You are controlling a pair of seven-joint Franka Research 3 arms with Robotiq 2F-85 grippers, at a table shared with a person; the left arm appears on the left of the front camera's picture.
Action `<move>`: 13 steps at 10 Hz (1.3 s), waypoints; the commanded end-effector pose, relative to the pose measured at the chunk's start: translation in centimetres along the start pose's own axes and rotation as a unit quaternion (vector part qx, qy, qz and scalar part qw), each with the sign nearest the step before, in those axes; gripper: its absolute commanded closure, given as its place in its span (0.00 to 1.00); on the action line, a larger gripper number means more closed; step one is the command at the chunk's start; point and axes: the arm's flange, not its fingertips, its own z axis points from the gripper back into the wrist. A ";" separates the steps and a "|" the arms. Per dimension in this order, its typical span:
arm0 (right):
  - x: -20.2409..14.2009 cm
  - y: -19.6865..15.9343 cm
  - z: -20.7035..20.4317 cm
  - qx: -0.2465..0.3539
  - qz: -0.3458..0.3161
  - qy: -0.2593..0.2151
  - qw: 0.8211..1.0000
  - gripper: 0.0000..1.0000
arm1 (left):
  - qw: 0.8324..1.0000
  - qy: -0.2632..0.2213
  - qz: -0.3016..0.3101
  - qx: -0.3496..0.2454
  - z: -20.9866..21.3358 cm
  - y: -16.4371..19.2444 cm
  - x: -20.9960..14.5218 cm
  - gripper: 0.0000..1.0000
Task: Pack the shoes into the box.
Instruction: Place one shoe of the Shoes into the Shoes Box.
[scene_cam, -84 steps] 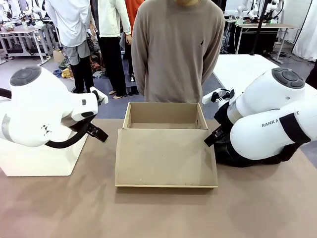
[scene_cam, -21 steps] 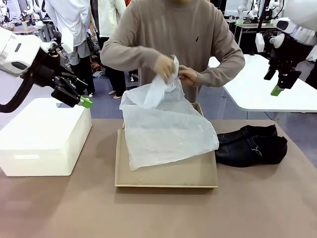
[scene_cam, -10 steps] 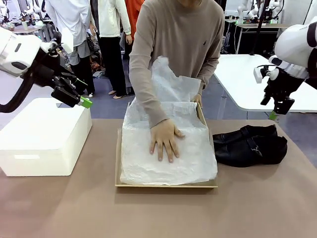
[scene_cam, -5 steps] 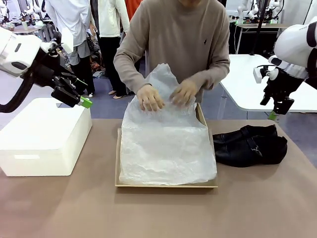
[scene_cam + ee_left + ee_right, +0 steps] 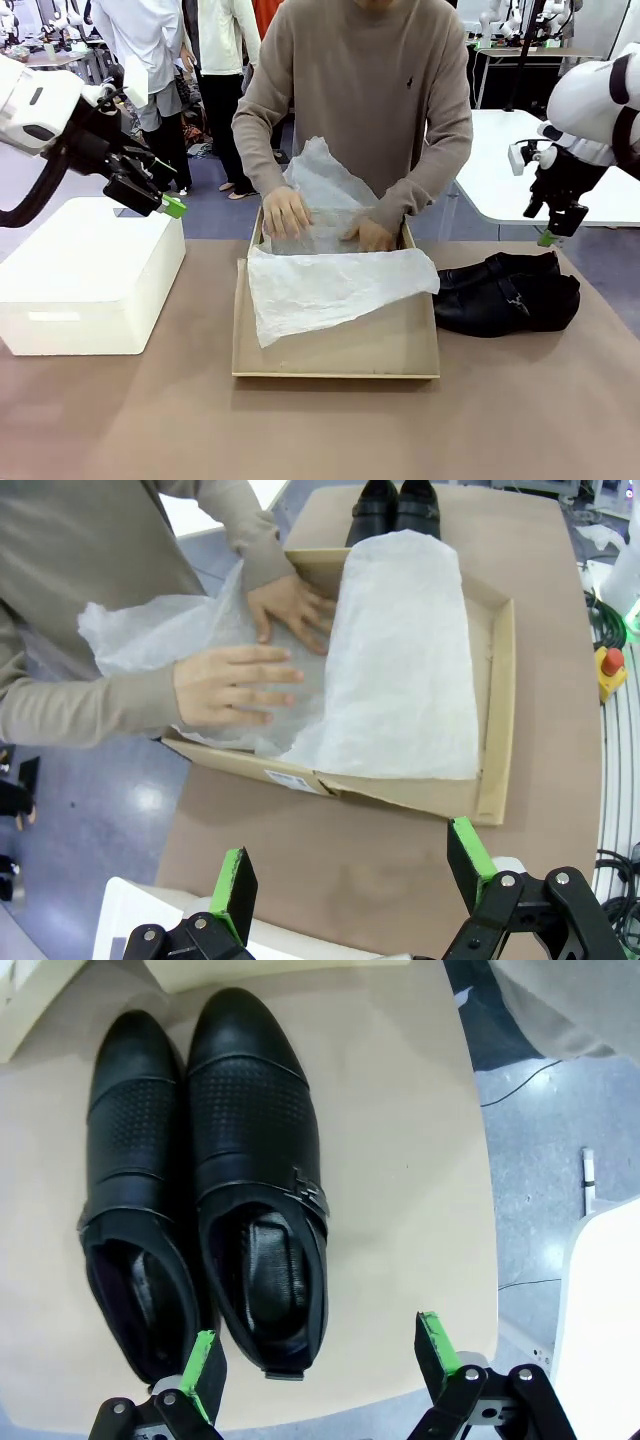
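Since half a second back, the person's hands (image 5: 287,212) have dropped from the top of the tissue paper (image 5: 330,285) down into the deep part of the box (image 5: 260,768). The right gripper (image 5: 318,1345) has dipped a touch lower, and the left gripper (image 5: 350,875) hasn't budged. Both grippers are hanging with their jaws spread wide and nothing in them. The shoes (image 5: 200,1170) are sitting on the table (image 5: 400,1110) straight beneath the right gripper, side by side and touching, toes pointing away from it, and not in the box yet. The box is lying out ahead of the left gripper, past a strip of bare table, with the person pressing tissue into it. What's worrying me: those hands are occupying the exact spot the shoes are heading for, so I'm guessing any swing over there right now is risking a bump. Since the shoes are touching, jaws coming down could end up straddling both or clipping the neighbour, and that glossy leather is probably going to be slippery in the grip. Half the tissue is also lying loose over the open flap (image 5: 335,352), so a shoe sliding in could be dragging it into a wad.
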 end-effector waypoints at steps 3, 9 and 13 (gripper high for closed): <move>-0.8 -2.7 -2.0 -0.019 -0.024 -0.011 0.999 0.00 | 1.000 -0.010 -0.006 -0.006 -0.1 0.3 -0.1 0.00; -1.4 -4.1 -4.5 0.016 -0.031 -0.013 0.999 0.00 | 1.000 -0.010 -0.006 -0.006 -0.1 0.3 -0.1 0.00; -1.5 -4.4 -5.8 0.029 -0.030 -0.012 0.999 0.00 | 1.000 -0.010 -0.006 -0.006 -0.1 0.3 -0.1 0.00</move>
